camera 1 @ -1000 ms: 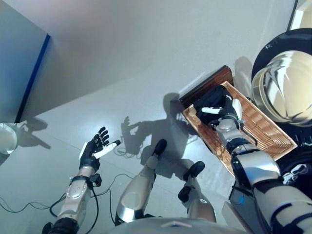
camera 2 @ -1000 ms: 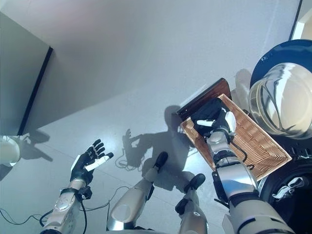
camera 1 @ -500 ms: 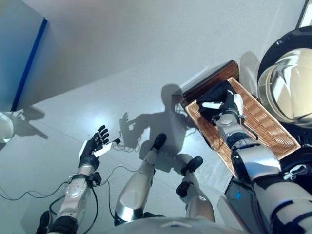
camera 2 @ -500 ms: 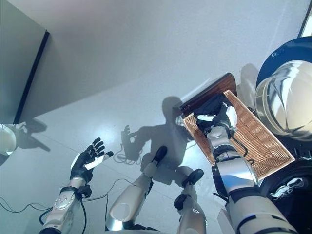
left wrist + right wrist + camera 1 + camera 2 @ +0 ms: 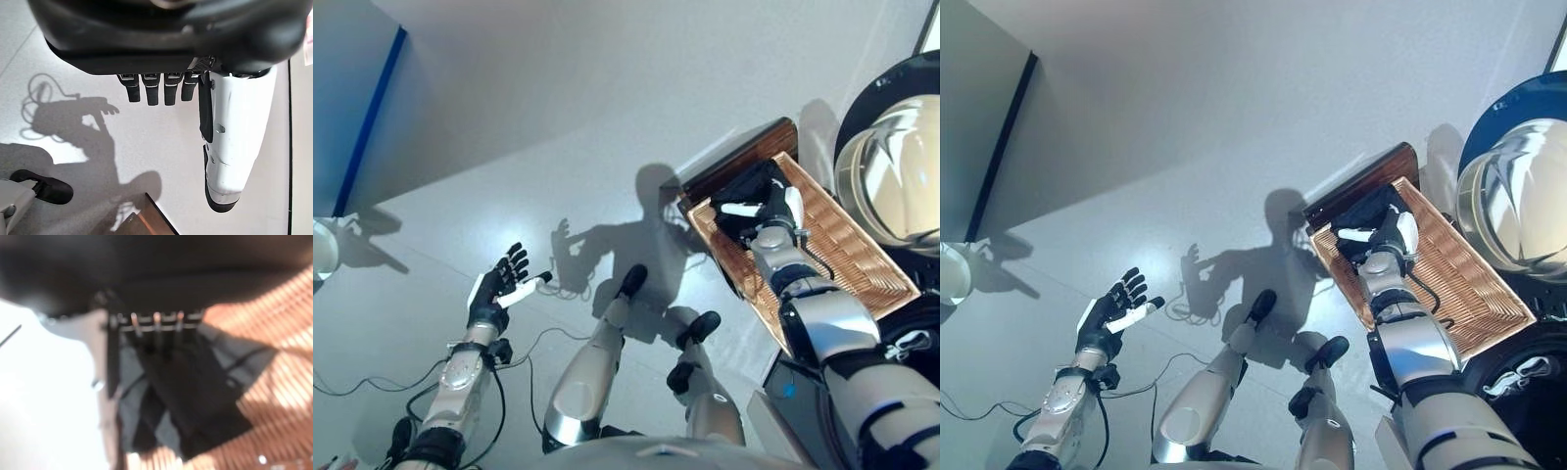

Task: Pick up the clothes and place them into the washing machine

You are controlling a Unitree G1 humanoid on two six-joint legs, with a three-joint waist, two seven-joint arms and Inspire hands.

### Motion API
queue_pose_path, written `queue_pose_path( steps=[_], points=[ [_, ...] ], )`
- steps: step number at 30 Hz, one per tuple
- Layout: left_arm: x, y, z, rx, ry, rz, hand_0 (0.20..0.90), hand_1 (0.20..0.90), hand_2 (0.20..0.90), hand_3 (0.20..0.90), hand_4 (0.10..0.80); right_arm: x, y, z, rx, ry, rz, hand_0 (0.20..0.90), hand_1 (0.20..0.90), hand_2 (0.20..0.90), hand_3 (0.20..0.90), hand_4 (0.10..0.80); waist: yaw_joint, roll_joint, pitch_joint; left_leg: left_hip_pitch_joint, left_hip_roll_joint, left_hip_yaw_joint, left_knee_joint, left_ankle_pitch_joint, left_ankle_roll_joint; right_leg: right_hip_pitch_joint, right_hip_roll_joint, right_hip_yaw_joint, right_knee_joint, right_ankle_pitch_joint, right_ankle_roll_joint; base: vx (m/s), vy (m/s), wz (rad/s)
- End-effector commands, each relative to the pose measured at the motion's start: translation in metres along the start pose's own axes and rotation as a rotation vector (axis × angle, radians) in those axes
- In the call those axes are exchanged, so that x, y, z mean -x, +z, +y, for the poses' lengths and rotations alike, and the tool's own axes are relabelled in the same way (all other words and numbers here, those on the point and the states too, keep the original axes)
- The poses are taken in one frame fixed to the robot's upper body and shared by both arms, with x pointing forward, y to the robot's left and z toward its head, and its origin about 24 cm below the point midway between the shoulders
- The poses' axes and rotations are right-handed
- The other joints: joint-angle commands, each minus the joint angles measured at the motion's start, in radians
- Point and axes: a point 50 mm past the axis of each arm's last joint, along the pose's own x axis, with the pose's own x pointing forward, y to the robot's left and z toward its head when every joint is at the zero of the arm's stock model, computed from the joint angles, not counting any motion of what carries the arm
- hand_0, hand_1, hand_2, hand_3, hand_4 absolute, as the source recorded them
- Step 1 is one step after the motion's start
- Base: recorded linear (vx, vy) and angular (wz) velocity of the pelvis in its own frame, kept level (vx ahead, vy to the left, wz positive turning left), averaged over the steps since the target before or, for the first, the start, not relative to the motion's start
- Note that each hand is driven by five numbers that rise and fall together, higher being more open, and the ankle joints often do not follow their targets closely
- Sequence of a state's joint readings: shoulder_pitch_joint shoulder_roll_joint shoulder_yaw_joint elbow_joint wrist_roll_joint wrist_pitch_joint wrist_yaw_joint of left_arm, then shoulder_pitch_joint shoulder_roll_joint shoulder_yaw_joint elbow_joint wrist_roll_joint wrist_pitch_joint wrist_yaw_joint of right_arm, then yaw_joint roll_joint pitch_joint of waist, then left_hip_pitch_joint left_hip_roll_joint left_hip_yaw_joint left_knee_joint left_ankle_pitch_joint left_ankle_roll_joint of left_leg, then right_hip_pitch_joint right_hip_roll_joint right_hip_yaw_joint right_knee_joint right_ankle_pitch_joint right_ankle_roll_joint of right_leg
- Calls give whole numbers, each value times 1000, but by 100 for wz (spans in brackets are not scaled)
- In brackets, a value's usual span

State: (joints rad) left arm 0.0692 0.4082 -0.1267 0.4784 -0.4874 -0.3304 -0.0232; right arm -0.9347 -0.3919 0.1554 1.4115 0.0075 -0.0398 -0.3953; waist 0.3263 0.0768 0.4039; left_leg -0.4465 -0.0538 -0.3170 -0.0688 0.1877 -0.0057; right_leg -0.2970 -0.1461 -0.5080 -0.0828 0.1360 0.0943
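Here the right hand (image 5: 773,211) reaches into the wicker basket (image 5: 862,264), its fingers down on the dark clothes (image 5: 744,191) at the basket's far end; whether they grasp the cloth cannot be told. The left hand (image 5: 494,291) hangs over the floor (image 5: 558,147), fingers spread, empty.

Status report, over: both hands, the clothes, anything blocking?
Left hand open, idle over floor. Right hand down on dark clothes in wicker basket; grip unclear. Washing machine beside basket; nothing blocking.
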Motion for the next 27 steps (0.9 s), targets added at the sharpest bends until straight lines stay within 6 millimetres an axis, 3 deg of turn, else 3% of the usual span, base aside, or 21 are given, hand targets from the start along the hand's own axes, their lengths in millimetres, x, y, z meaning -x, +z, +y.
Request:
queue_pose_path(
  steps=[1, 5, 6, 8, 9, 16, 27],
  points=[
    [5, 27, 28, -48, 51, -117, 900, 900, 900, 900, 800, -3, 12, -6, 72, -7, -47, 900, 900, 900, 900, 800, 45, -19, -13, -15, -66, 33, -19, -28, -25, -25, -58, 38, 31, 8, 48, 0, 0, 0],
    [4, 29, 28, -52, 44, -124, 900, 900, 900, 900, 800, -1, 13, 0, 80, 23, -54, 900, 900, 900, 900, 800, 47, -14, -8, -22, -68, 30, -19, -25, -26, -31, -59, 37, 30, 10, 48, 0, 0, 0],
    [4, 30, 29, -55, 44, -127, 900, 900, 900, 900, 800, -1, 14, 3, 86, 37, -60, 656, 656, 656, 656, 625, 48, -14, -8, -24, -67, 30, -19, -25, -26, -33, -59, 37, 30, 11, 48, 0, 0, 0],
    [5, 31, 30, -57, 42, -127, 900, 900, 900, 900, 800, 0, 14, 5, 112, 56, -63, 464, 464, 464, 464, 488, 48, -14, -10, -24, -69, 31, -19, -26, -26, -34, -59, 39, 29, 11, 47, 0, 0, 0],
    [5, 31, 31, -58, 41, -124, 900, 900, 900, 900, 800, 0, 13, 7, 134, 69, -62, 200, 200, 200, 200, 300, 49, -14, -11, -25, -69, 29, -19, -26, -25, -34, -59, 38, 28, 12, 47, 0, 0, 0],
    [6, 34, 35, -71, 41, -129, 900, 900, 900, 900, 800, 1, 8, 9, 172, 92, -59, 200, 200, 200, 200, 300, 53, -6, -9, -33, -74, 25, -19, -24, -25, -42, -61, 36, 27, 16, 49, -10, -4, 3],
    [6, 33, 38, -94, 45, -117, 900, 900, 900, 900, 800, 4, -6, 14, 169, 106, -17, 200, 200, 200, 200, 300, 49, -23, -24, -21, -72, 27, -19, -29, -24, -27, -61, 34, 22, 17, 50, 0, 0, 0]
  ],
)
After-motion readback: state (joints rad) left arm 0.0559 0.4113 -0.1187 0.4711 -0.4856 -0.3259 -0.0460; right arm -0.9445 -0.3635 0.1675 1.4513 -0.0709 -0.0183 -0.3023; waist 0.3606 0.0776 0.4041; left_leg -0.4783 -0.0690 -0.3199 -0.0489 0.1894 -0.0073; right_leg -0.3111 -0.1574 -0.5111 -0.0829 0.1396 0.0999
